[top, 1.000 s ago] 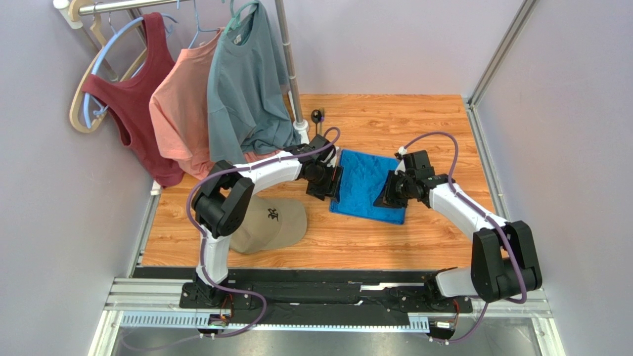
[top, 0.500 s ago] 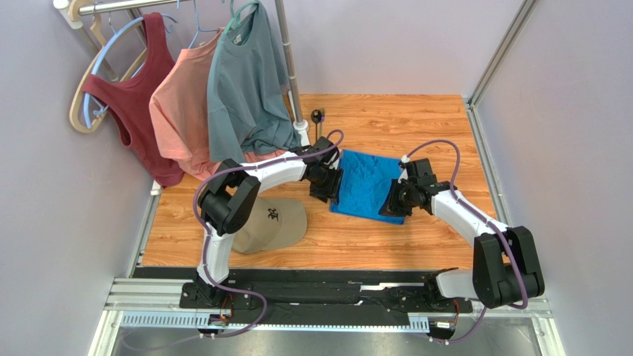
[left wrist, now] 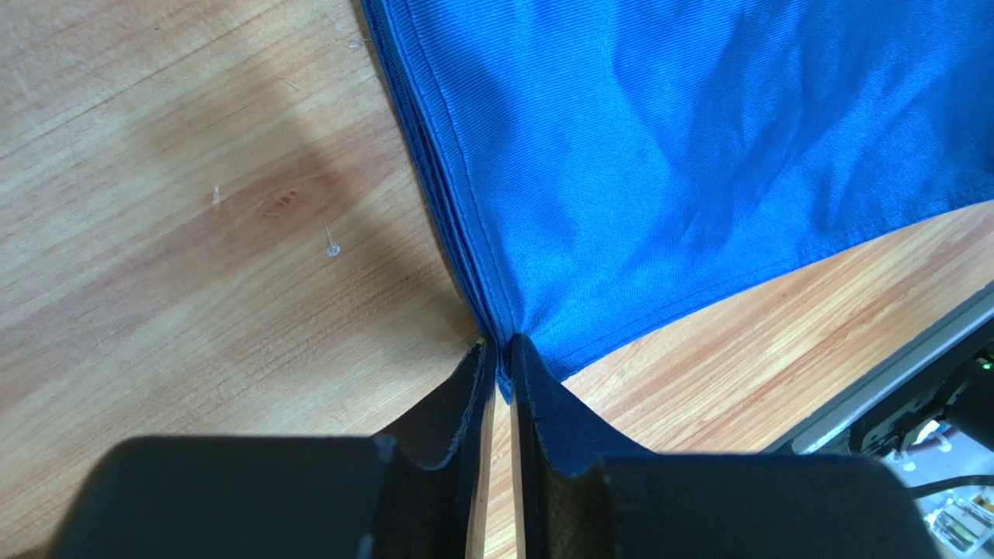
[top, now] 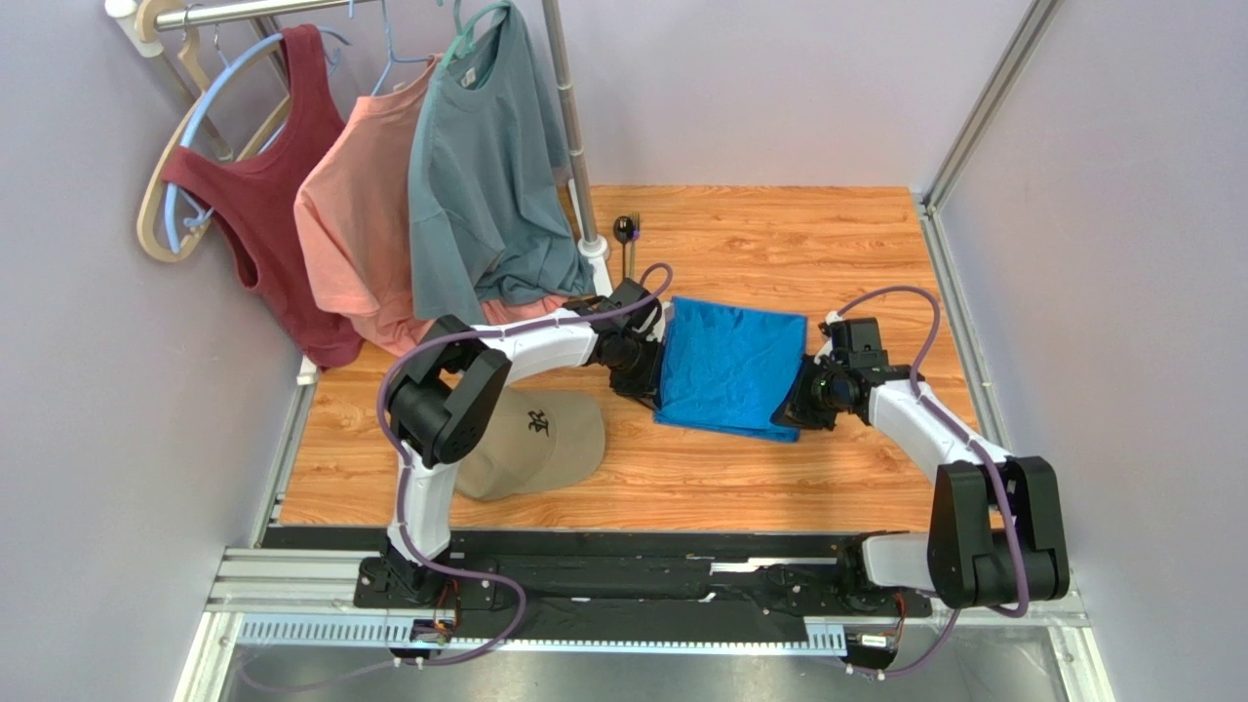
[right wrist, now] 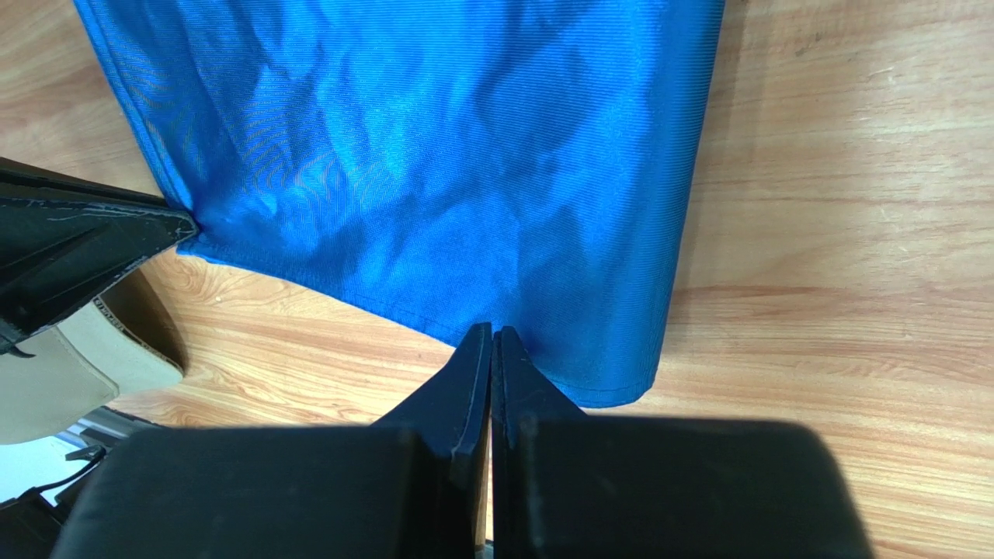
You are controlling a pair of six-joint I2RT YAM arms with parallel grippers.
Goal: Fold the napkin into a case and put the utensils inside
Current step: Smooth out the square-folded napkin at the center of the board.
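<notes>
The bright blue napkin [top: 730, 369] lies flat and folded on the wooden table, its stacked edges [left wrist: 449, 221] showing in the left wrist view. My left gripper [top: 658, 388] is at its left side, jaws pinched on a napkin corner [left wrist: 502, 349]. My right gripper [top: 799, 414] is shut, its tips [right wrist: 491, 334] over the napkin's near right edge [right wrist: 548, 373], with no cloth seen between them. The left gripper's fingers [right wrist: 93, 250] also show in the right wrist view. A dark-bowled spoon [top: 627, 231] lies by the rack pole. No case shape shows.
A tan cap [top: 535, 439] lies left of the napkin, beside my left arm. A clothes rack pole [top: 579, 161] with several hanging shirts, the grey-teal one [top: 484, 161] nearest, stands behind the left arm. Grey walls close in both sides.
My left gripper's jaws have closed on the napkin's corner. My right gripper has slid rightward across the napkin to its near right edge, and the cloth now lies smoother and wider.
</notes>
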